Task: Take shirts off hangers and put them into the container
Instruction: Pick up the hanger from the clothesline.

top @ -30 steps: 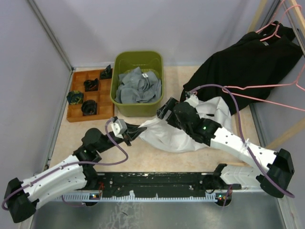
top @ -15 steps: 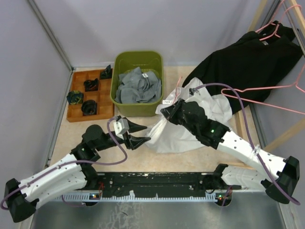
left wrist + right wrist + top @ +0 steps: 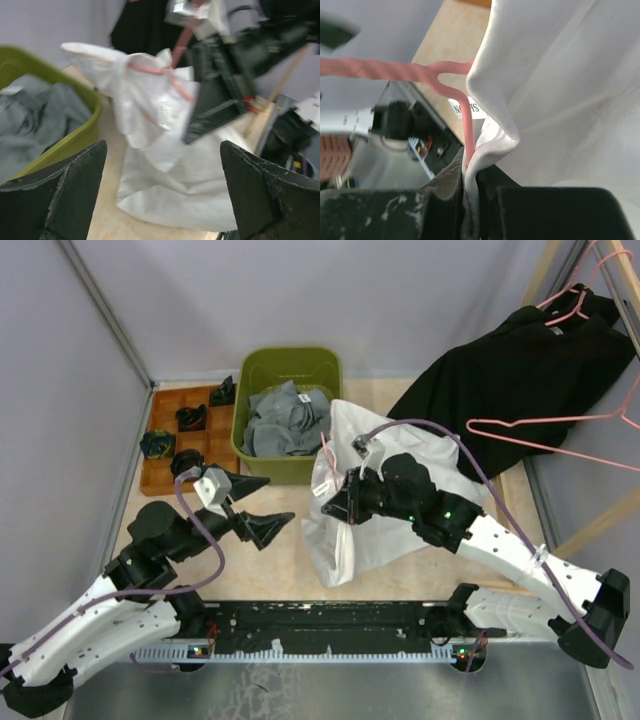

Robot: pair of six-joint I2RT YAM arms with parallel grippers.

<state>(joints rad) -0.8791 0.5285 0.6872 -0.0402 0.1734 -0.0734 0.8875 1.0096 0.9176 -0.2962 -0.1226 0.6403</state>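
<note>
From the top: got the right end effector [image 3: 338, 502] pinched shut on the white shirt [image 3: 345, 540] at the collar, with the pink hanger [image 3: 324, 452] wire caught in the same pinch. Lifted at the neck, lower half draped on the bench [image 3: 285, 568], right beside the green container [image 3: 292, 353], already loaded with a grey shirt [image 3: 290, 420]. Got the left end effector [image 3: 262, 505] gaping wide, holding nothing, just left of the cloth. Spotting the black shirts [image 3: 530, 370] off to the right, well apart.

Left wrist: looks thin, floppy and crumpled, bunched around the hanger's shoulders. Probably best to grab a fold of cloth only, below the collar, then pull down and away.

Right wrist: confirms wire and collar hem squeezed together. Would regrip on bare wire first, otherwise risks dragging the hanger into the container too.
</note>
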